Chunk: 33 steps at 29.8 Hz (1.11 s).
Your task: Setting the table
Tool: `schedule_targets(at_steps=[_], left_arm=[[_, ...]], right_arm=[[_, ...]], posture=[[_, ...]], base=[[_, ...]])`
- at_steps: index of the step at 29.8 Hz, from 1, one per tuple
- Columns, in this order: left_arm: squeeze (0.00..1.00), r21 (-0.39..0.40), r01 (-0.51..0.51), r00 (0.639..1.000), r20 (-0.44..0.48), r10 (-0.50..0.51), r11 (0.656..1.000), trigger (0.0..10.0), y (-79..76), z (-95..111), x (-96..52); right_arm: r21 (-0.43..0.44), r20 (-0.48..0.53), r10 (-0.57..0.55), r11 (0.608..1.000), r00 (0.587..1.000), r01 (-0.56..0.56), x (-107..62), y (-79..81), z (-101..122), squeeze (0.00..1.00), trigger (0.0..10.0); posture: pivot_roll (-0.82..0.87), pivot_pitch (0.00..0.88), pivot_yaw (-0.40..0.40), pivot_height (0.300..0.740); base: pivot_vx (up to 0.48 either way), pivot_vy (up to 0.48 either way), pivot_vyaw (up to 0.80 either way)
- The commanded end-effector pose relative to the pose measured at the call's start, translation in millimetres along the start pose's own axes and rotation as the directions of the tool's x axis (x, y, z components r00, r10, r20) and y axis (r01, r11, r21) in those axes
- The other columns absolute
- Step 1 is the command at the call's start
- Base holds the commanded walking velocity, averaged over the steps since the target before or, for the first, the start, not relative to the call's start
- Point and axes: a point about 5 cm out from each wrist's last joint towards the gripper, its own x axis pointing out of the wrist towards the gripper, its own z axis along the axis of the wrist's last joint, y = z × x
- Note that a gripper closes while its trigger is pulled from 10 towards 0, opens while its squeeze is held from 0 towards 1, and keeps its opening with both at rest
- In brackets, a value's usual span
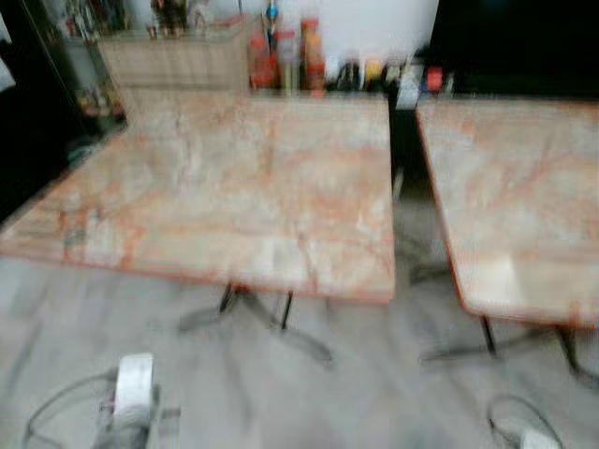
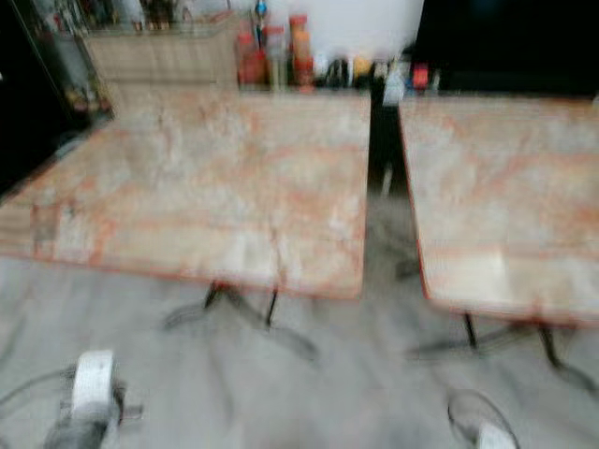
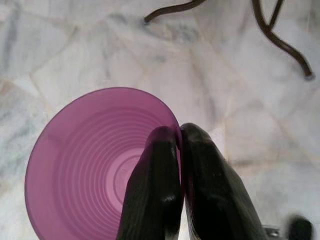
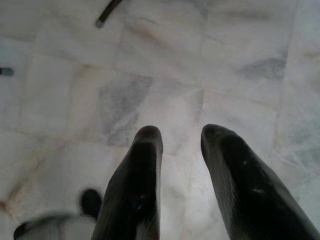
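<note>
A purple plastic cup point(image 3: 95, 165) hangs over the floor in the left wrist view, its rim pinched between the two black fingers of my left gripper point(image 3: 179, 134), which is shut on it. My right gripper point(image 4: 181, 134) points down at the pale marble floor with its fingers apart and nothing between them. Ahead stand two marble-topped tables with reddish veins, the nearer left table point(image 1: 234, 187) and the right table point(image 1: 515, 196), both bare as far as I can see. My left arm point(image 1: 131, 393) shows low at the picture's bottom edge.
A dark gap point(image 1: 407, 187) separates the two tables. Bottles and jars point(image 1: 290, 61) line a counter behind them. Metal table legs point(image 1: 253, 309) spread over the grey marble floor. A dark cabinet point(image 1: 37, 112) stands at the left.
</note>
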Motion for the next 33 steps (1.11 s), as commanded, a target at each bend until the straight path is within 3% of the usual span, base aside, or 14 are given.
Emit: schedule_targets(at_steps=[1,33], left_arm=[[0.00,0.005,0.003,1.000,0.007,-0.003,1.000,10.0,0.0,4.1,1.1],[0.00,0.005,0.005,1.000,0.007,-0.005,1.000,10.0,-0.3,3.8,1.0]], right_arm=[[0.004,0.000,-0.009,1.000,1.000,0.009,0.1,-3.2,0.2,0.00,10.0],[0.009,0.000,-0.007,1.000,1.000,0.007,-0.1,-3.2,-0.1,0.00,10.0]], posture=[[0.02,0.071,0.033,0.740],[0.01,0.051,0.033,0.740]], base=[[0.000,-0.424,0.00],[0.000,-0.420,0.00]])
